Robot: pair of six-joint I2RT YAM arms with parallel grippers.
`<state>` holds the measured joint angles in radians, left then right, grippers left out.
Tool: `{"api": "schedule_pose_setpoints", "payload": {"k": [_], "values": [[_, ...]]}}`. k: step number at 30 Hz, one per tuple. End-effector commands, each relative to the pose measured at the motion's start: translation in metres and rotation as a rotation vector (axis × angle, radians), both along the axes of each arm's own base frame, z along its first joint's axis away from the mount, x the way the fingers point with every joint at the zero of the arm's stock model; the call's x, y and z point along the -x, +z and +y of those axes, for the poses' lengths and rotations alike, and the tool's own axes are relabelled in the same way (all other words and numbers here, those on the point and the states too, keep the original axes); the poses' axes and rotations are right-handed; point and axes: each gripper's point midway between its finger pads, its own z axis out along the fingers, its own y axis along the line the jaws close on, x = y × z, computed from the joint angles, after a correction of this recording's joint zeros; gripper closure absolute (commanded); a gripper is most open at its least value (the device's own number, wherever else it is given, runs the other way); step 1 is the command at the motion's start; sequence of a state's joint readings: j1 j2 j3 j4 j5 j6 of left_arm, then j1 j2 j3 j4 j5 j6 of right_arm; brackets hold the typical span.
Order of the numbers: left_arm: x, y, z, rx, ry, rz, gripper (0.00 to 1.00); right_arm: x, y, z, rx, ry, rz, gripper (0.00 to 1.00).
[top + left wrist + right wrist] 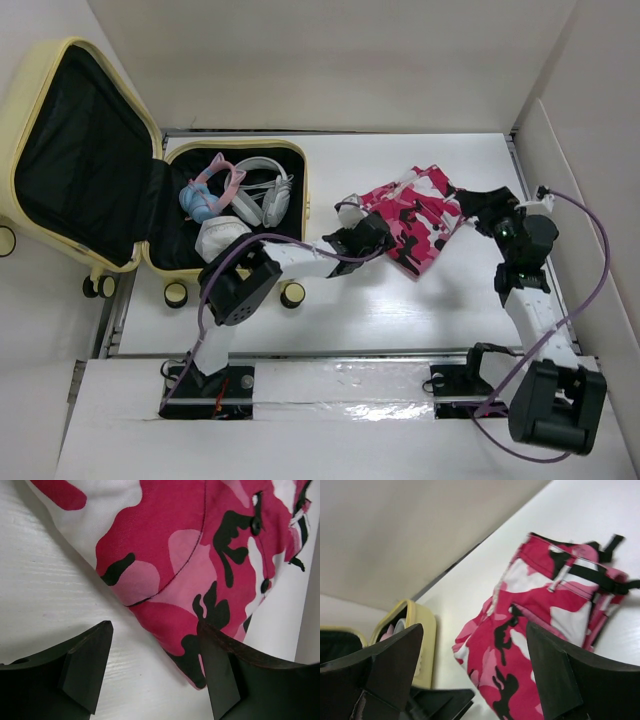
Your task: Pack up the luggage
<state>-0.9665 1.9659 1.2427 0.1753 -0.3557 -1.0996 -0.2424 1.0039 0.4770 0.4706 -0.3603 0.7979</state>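
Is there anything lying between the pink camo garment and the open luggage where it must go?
No loose thing shows between them. Only the left claw stands there, open at the left edge of the garment, between it and the luggage. Inside the luggage, headphones already fill part of the compartment.

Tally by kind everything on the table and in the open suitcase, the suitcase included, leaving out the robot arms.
Pale yellow hard-shell suitcase: 1
Headphones: 2, a pink-and-blue cat-ear pair and a white-and-grey pair
White domed fabric piece, kind unclear: 1
Pink camouflage fabric garment: 1
Total: 5
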Motion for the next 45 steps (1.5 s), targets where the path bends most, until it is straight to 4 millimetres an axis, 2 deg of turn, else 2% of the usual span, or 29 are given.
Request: {"api": "schedule_pose_setpoints", "payload": {"k": [1,5,8,13,15,16,17,20,21,24,26,27,29,30,32,33,35,36,38,39,40,41,42,44,45], "values": [[-0.011,0.003,-0.003,0.022,0.080,0.028,0.35,0.011,0.028,0.020,0.139,0.058,-0.025,0.11],[-0.013,-0.015,-0.006,-0.011,0.100,0.070,0.35,0.027,0.056,0.040,0.191,0.098,-0.101,0.11],[-0.020,-0.028,-0.003,-0.025,0.133,0.084,0.36,0.038,0.068,0.053,0.219,0.136,-0.131,0.12],[-0.032,-0.052,-0.010,-0.047,0.152,0.141,0.37,0.050,0.075,0.071,0.235,0.192,-0.163,0.12],[-0.033,-0.064,-0.011,-0.042,0.138,0.163,0.41,0.055,0.080,0.075,0.240,0.205,-0.181,0.12],[-0.036,-0.060,-0.017,-0.009,0.129,0.146,0.43,0.057,0.081,0.075,0.243,0.206,-0.183,0.13],[-0.040,-0.062,-0.015,0.000,0.129,0.141,0.55,0.060,0.084,0.080,0.247,0.221,-0.192,0.13],[-0.046,-0.061,-0.011,0.009,0.086,0.112,0.78,0.070,0.095,0.088,0.263,0.250,-0.227,0.13],[-0.051,-0.054,-0.007,0.016,0.096,0.100,0.85,0.072,0.097,0.091,0.265,0.260,-0.233,0.13],[-0.062,-0.022,-0.016,0.002,0.008,-0.021,0.99,0.079,0.107,0.092,0.270,0.261,-0.263,0.13],[-0.070,-0.010,-0.013,-0.039,-0.024,-0.060,1.00,0.081,0.110,0.092,0.274,0.258,-0.279,0.13],[-0.073,0.009,-0.014,-0.034,-0.032,-0.094,1.00,0.081,0.111,0.092,0.275,0.256,-0.282,0.13],[-0.078,0.032,-0.013,-0.024,-0.058,-0.144,1.00,0.078,0.109,0.089,0.285,0.241,-0.281,0.13],[-0.080,0.054,-0.011,-0.014,-0.097,-0.185,1.00,0.077,0.106,0.087,0.288,0.230,-0.276,0.13],[-0.082,0.082,-0.011,-0.003,-0.138,-0.233,1.00,0.072,0.104,0.082,0.286,0.197,-0.270,0.13],[-0.085,0.115,-0.009,0.010,-0.177,-0.289,1.00,0.069,0.099,0.080,0.285,0.186,-0.258,0.13],[-0.092,0.140,0.005,-0.011,-0.206,-0.316,1.00,0.066,0.096,0.077,0.291,0.160,-0.254,0.13],[-0.091,0.174,0.008,-0.006,-0.252,-0.374,1.00,0.065,0.092,0.075,0.295,0.149,-0.244,0.13],[-0.091,0.193,0.024,-0.037,-0.287,-0.389,1.00,0.064,0.089,0.073,0.304,0.128,-0.238,0.13],[-0.100,0.219,0.043,-0.035,-0.276,-0.427,1.00,0.063,0.086,0.072,0.303,0.123,-0.232,0.13],[-0.094,0.221,0.050,-0.051,-0.346,-0.412,1.00,0.061,0.081,0.072,0.303,0.122,-0.226,0.13],[-0.096,0.229,0.062,-0.061,-0.348,-0.415,1.00,0.060,0.079,0.073,0.304,0.127,-0.223,0.13],[-0.103,0.249,0.088,-0.071,-0.318,-0.439,1.00,0.059,0.076,0.073,0.305,0.131,-0.215,0.13],[-0.105,0.253,0.122,-0.143,-0.294,-0.434,1.00,0.055,0.066,0.077,0.310,0.156,-0.180,0.12],[-0.101,0.265,0.144,-0.156,-0.266,-0.452,1.00,0.053,0.062,0.074,0.311,0.152,-0.165,0.12]]}}
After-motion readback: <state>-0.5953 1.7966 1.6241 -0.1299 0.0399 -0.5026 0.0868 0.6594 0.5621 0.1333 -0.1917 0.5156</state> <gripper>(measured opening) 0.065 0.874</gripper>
